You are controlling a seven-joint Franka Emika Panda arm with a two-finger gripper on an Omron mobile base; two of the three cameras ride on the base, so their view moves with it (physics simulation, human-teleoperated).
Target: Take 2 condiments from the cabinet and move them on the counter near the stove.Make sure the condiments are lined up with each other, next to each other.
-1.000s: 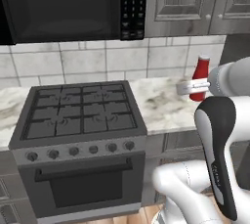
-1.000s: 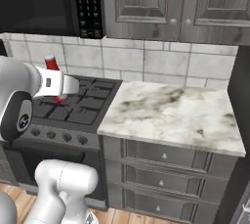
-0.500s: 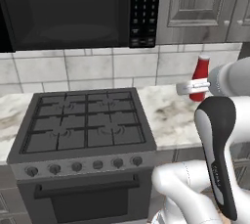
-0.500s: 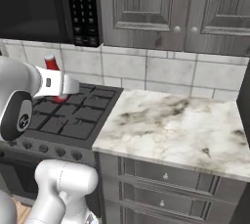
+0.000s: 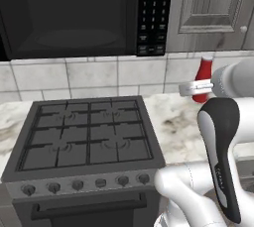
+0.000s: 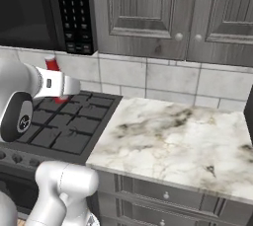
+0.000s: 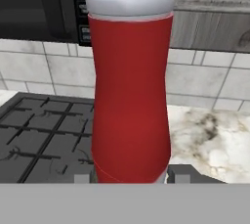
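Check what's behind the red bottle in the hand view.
Behind the red bottle: stove grates, marble counter, tiled backsplash, microwave above. The bottle covers the stove-counter seam.

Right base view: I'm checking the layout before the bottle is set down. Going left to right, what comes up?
Red squeeze bottle in the gripper → stove → marble counter.

Home kitchen: gas stove (image 5: 87, 139), microwave (image 5: 74, 13) above, marble counter (image 6: 183, 143), grey panelled cabinets (image 6: 148, 13).
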